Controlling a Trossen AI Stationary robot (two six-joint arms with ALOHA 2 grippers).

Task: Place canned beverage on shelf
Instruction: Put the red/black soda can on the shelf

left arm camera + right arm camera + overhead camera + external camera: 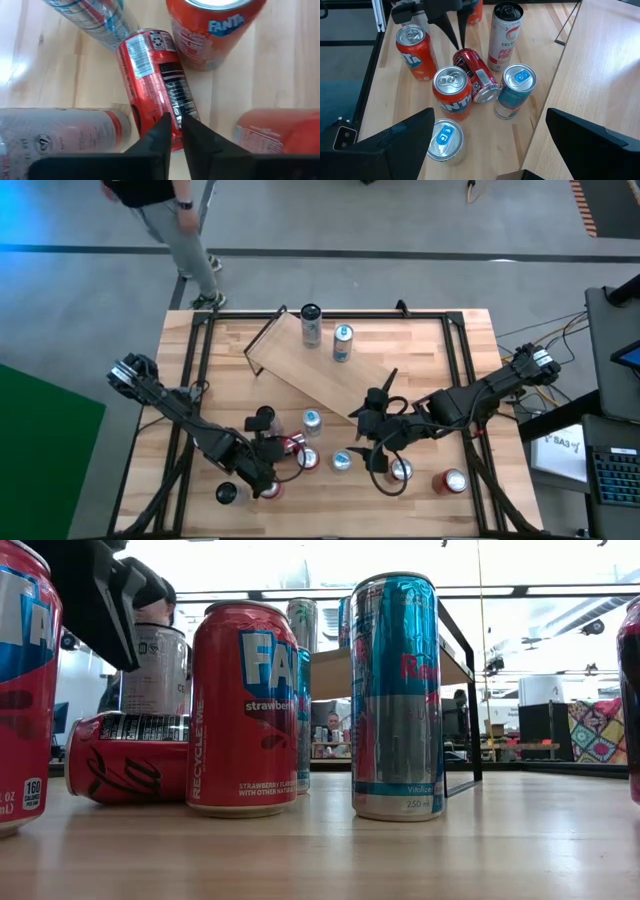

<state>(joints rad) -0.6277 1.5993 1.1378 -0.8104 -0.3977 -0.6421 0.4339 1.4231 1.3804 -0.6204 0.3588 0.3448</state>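
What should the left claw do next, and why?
Probably open the left gripper and lower it around the tipped red can. Its fingers are pinched together over the can and grip nothing, so it can't lift it yet.

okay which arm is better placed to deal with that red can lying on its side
Left. The left gripper is nearly shut, its tips right over the tipped red can, holding nothing. The right gripper is wide open and sits farther off, beside the shelf.

Two dark, jointed arms: left arm (180, 412), right arm (480, 395); slim black wedge-shaped fingers (155, 142), thin black cables looped near the right wrist
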